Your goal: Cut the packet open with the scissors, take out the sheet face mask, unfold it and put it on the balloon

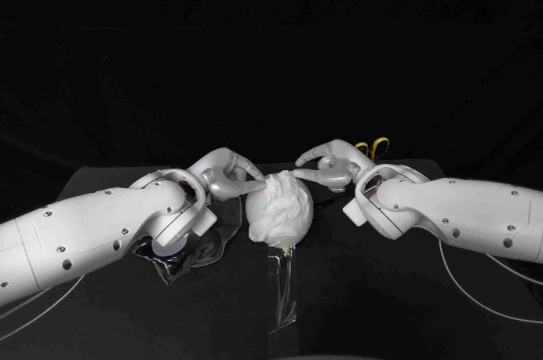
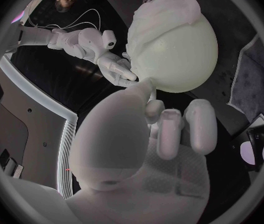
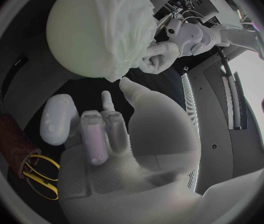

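Careful: mask [image 1: 281,199] sits draped on balloon [image 2: 182,59] mid-bench [image 1: 373,313]. L hand [image 1: 232,176] & R hand [image 1: 328,165] touch its top w/ fingertips; can't tell if pinching. Pull unevenly and you'll drag it off or tip the balloon.

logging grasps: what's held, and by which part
Left robot hand and right robot hand touch the sheet mask at its top edge, on the balloon; pinch or mere touch cannot be told.

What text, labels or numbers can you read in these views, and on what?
None can be read.
The packet: pale printed patches, too blurred to read.
The sheet face mask, balloon and scissors: no lettering visible.
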